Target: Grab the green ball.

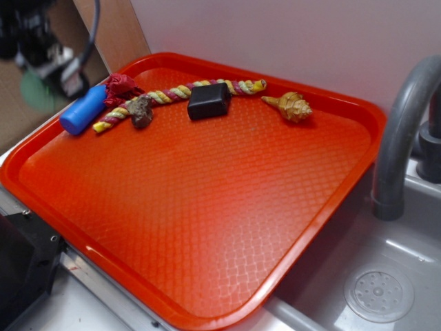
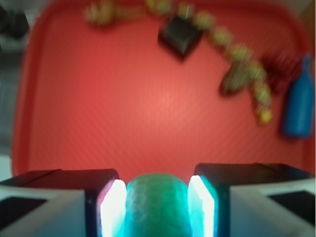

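In the wrist view the green ball (image 2: 157,210), pale and dimpled, sits between my gripper's (image 2: 157,191) two lit pads (image 2: 112,207). Both pads press against its sides, so the gripper is shut on it. Ball and gripper hang well above the red tray (image 2: 123,113), near its front edge in this view. In the exterior view my arm is only a dark blur (image 1: 41,48) at the top left beyond the tray (image 1: 207,207), with a blurred green patch (image 1: 36,93) below it. The fingers cannot be made out there.
Along the tray's far side lie a blue cylinder (image 1: 83,110), a red crumpled piece (image 1: 120,85), a brown lump (image 1: 141,110), a striped rope (image 1: 172,93), a black block (image 1: 209,101) and a wooden shell-shaped toy (image 1: 293,107). A grey faucet (image 1: 400,131) and sink (image 1: 379,293) stand at the right.
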You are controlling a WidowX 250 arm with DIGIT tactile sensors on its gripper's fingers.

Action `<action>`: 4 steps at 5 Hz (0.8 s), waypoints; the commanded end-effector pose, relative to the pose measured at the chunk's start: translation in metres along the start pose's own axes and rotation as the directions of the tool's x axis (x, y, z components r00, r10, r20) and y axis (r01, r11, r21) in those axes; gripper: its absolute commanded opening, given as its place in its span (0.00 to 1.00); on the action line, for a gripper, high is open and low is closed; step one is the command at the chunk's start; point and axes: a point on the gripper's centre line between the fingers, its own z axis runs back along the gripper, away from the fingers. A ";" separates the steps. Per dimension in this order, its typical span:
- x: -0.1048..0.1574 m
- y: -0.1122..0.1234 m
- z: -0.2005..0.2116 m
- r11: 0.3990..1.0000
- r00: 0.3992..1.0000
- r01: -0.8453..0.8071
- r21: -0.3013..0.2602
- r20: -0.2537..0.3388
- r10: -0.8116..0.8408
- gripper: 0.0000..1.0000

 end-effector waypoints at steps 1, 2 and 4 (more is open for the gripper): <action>0.046 0.001 0.009 0.999 0.999 -0.026 0.045 0.030 0.024 0.00; 0.061 0.000 0.000 0.998 0.999 -0.042 0.054 0.009 0.041 0.00; 0.064 -0.001 -0.005 0.997 0.999 -0.041 0.071 -0.003 0.042 0.00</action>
